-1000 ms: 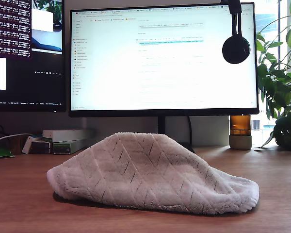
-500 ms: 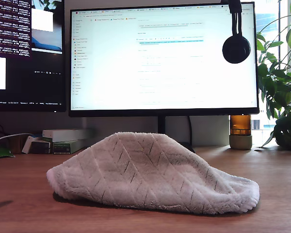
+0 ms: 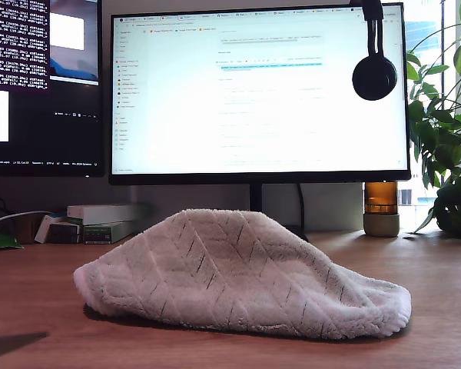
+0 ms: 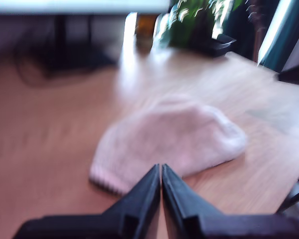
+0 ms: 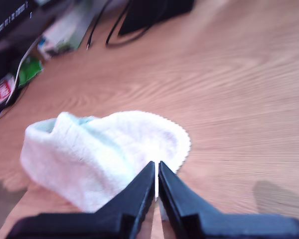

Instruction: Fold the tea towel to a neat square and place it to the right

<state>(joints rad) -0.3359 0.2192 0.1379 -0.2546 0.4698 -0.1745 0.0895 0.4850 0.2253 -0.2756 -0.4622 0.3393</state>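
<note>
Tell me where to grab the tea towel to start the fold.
Take the tea towel by its thin hem at the exterior view's right end, where it lies flat on the desk; the middle is humped and too bulky to pinch. My second gripper already looks onto a flat scalloped edge, so coming in low along the desk there, jaws opened first, seems best.

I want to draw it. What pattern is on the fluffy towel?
Off-white tea towel with diagonal stitched lines meeting in zigzags, like herringbone. Clearest in the exterior view.

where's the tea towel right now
The tea towel lies humped on the wooden desk, centre of the exterior view, just in front of the big monitor.
</note>
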